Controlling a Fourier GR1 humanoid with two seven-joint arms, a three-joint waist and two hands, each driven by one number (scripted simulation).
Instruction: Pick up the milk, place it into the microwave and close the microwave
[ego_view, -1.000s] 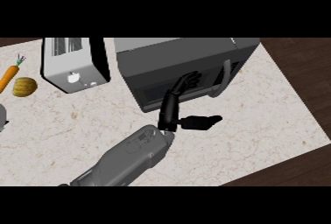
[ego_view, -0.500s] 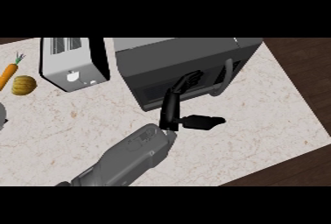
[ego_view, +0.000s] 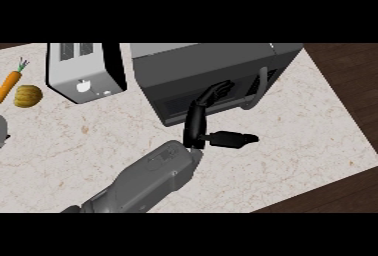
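The milk cannot be seen anywhere on the counter. The microwave stands at the back, its door shut or nearly so, with a pale handle at its right side. One hand shows, fingers straight against the door front and thumb out to the side, holding nothing; which hand it is cannot be told. Just left of the microwave stands one toaster. Further left lie one carrot and one round yellowish item, close together, clear of the arm.
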